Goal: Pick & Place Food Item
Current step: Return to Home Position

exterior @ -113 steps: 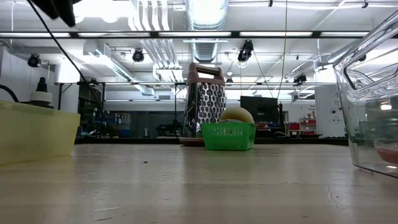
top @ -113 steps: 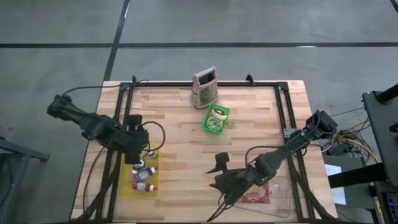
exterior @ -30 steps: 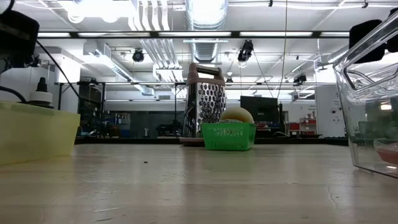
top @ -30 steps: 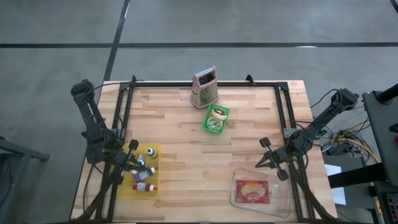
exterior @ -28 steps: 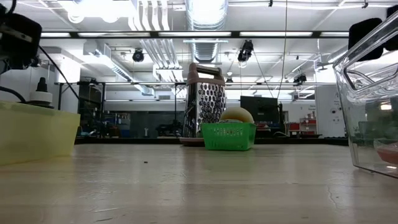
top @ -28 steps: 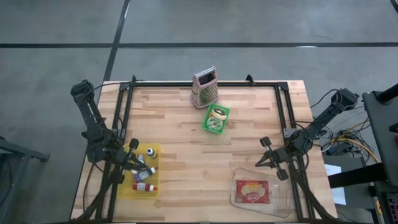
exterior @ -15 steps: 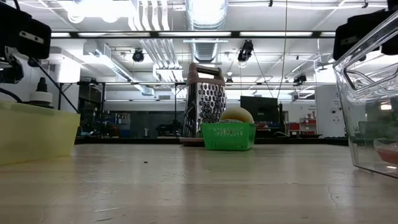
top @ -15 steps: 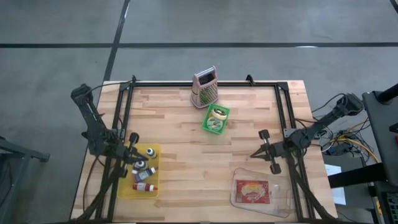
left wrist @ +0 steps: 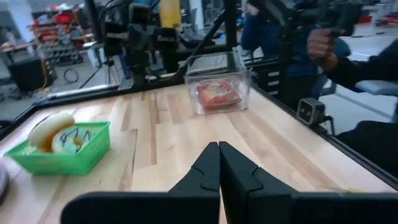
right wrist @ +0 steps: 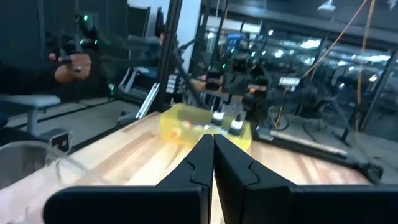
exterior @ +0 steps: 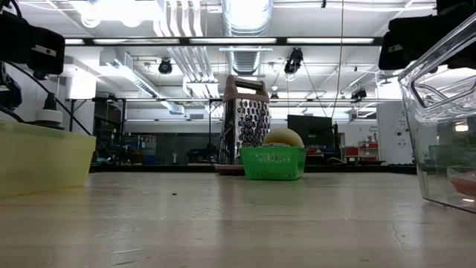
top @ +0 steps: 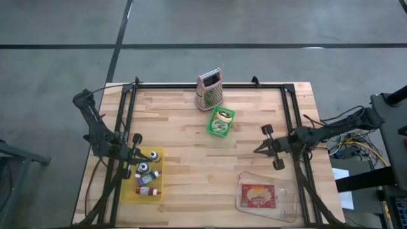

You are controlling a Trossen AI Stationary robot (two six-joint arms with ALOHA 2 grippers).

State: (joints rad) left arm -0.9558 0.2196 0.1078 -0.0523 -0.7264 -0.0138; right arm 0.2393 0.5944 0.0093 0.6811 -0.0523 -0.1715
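Both jaws pressed together, gripping nothing, left gripper (left wrist: 219, 145) by yellow bin (top: 130, 193) corner, right gripper (right wrist: 212, 137) over table (top: 184, 130) right side.

The counter (top: 184, 172) is pale wood in glued strips, smooth with a dull satin finish and fine scuffs in the low view. A black matt metal frame (top: 210, 85) edges it. The grater (exterior: 246, 123) is shiny perforated metal with a pink plastic-looking top. The green bin (exterior: 273, 165) is matt plastic lattice. The yellow bin (exterior: 44, 160) is cloudy, translucent plastic. The clear container (exterior: 439, 112) is glossy transparent plastic, and the red packet (top: 257, 195) inside it has a shiny wrapper. The left gripper (left wrist: 219, 163) and the right gripper (right wrist: 212, 146) look like dark matt plastic.
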